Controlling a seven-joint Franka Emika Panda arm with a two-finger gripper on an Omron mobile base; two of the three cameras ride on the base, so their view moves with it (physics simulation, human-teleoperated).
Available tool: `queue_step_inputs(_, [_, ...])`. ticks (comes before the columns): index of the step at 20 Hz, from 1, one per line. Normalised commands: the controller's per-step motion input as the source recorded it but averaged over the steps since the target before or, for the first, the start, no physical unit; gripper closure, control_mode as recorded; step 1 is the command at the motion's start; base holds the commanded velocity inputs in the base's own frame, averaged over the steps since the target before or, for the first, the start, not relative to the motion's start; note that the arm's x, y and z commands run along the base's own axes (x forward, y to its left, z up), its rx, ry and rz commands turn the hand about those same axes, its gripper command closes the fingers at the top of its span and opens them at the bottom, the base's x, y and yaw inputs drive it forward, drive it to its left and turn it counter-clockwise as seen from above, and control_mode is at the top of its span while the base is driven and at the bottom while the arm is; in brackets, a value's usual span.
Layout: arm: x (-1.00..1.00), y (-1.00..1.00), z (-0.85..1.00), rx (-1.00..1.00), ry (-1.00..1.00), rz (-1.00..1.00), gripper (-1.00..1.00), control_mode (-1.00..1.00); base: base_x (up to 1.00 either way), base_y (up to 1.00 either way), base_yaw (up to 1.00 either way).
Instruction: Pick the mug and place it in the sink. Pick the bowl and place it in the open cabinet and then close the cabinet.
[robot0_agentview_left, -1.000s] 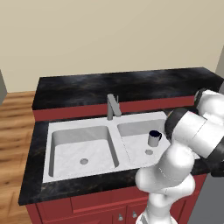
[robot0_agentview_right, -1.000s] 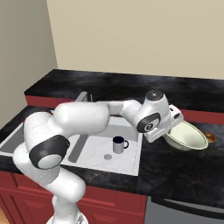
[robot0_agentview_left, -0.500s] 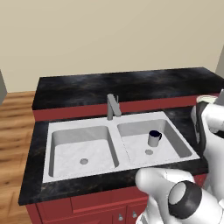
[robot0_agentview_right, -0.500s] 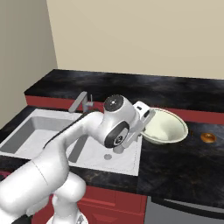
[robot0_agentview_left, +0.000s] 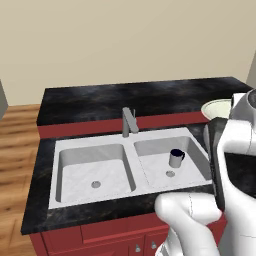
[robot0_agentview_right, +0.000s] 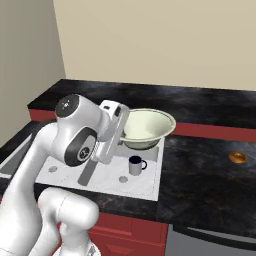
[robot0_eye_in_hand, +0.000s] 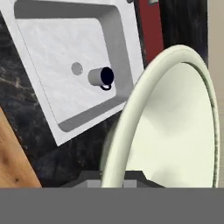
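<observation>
The grey mug (robot0_agentview_left: 175, 158) (robot0_agentview_right: 135, 165) (robot0_eye_in_hand: 101, 77) stands upright in the right basin of the white sink (robot0_agentview_left: 100, 145) (robot0_agentview_right: 150, 186) (robot0_eye_in_hand: 48, 39), beside its drain. My gripper (robot0_agentview_right: 122, 129) (robot0_eye_in_hand: 113, 177) is shut on the near rim of the cream bowl (robot0_agentview_right: 146, 127) (robot0_agentview_left: 218, 107) (robot0_eye_in_hand: 175, 122). It holds the bowl in the air over the sink's right edge, above the mug. In the hand view the bowl's green-edged rim runs up between my fingertips. The cabinet is in view below the sink.
A grey faucet (robot0_agentview_left: 129, 121) rises behind the divider between the two basins. Dark counter (robot0_agentview_right: 210, 170) stretches to the right, with a small orange object (robot0_agentview_right: 237, 157) on it. Red drawer fronts (robot0_agentview_left: 105, 235) run below, and wood floor (robot0_agentview_left: 15, 150) lies to the left.
The arm has lifted the bowl off the counter and swung it leftwards, over the sink's right side. The mug has not moved.
</observation>
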Motion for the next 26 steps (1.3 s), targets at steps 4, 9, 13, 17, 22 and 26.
queue_step_inputs(4, [-0.92,0.87,0.6,-0.09,0.05,0.17,1.0,-1.0,0.0,0.0,0.0])
queue_step_inputs(9, [-0.54,0.36,-0.23,0.12,0.05,0.01,1.0,-1.0,0.0,0.0,0.0])
queue_step_inputs(13, [-0.51,0.0,-0.24,0.19,-0.02,0.0,1.0,-1.0,0.0,0.0,0.0])
queue_step_inputs(17, [-0.34,0.0,0.0,0.01,-0.01,0.0,1.0,-1.0,0.0,0.0,0.0])
queue_step_inputs(22, [-0.2,0.06,0.0,-0.01,0.0,0.0,1.0,-1.0,0.0,0.0,0.0])
queue_step_inputs(26, [0.0,0.0,0.0,0.0,0.0,0.0,1.0,-1.0,0.0,0.0,0.0])
